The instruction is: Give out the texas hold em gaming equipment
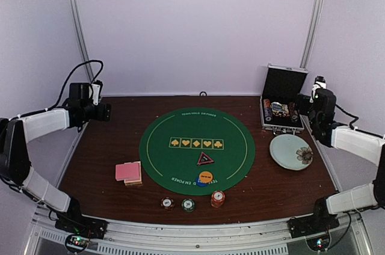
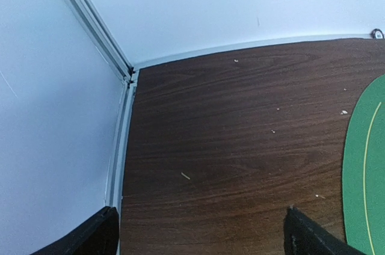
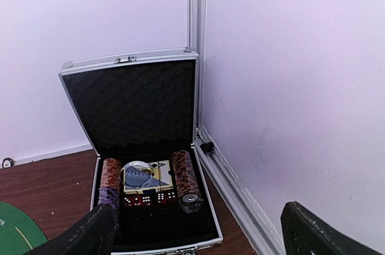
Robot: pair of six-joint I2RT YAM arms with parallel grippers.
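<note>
We see open bare wood at the far left of the table (image 1: 120, 122), walled by the corner post (image 2: 95, 23). On the right the case (image 1: 281, 101) with upright lid and the plate (image 1: 290, 151) crowd the edge; chips (image 1: 188, 205) line the near edge.

Top external: set high behind the arm bases and faced toward the back wall. The whole green mat (image 1: 197, 150) is taken in, centred, at mid distance.

Left wrist: held left of the mat, fairly near the table (image 2: 228, 147), aimed past the left gripper (image 2: 198, 225) at the far-left corner. The mat's left edge is clipped at the right border.

Right wrist: held right of the mat, aimed past the right gripper (image 3: 198, 225) at the case (image 3: 141, 147) off the mat's far-right side.

The mat edge is shared by all three views.
</note>
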